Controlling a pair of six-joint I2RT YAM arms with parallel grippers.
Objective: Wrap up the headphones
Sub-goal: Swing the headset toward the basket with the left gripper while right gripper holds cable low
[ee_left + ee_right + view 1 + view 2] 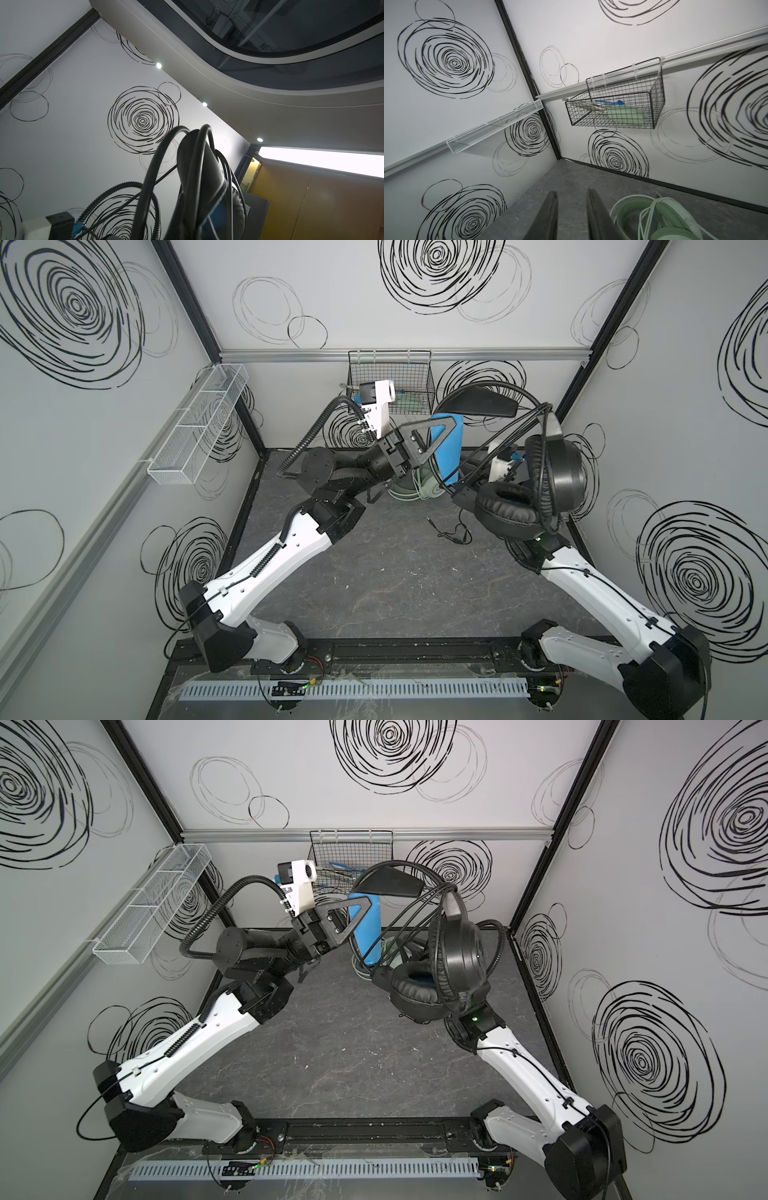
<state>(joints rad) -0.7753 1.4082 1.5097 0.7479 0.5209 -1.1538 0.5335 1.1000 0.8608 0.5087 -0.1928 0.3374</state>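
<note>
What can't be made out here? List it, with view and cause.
- Right gripper: in both top views, hidden behind black headset.
- Mint headset: cut off by right wrist view's edge; in both top views, largely behind left gripper and black headset.
- Black basket's contents: too indistinct through the mesh.

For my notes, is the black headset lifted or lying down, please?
Lifted: the black headset hangs above the table, cord looped over it.

Raised over-ear headset (557,472) at right, second headset (434,489) on tabletop (395,585), seemingly beneath it, wire basket (415,377) on back wall (353,294), mesh tray (199,427) on left wall (83,439).
</note>
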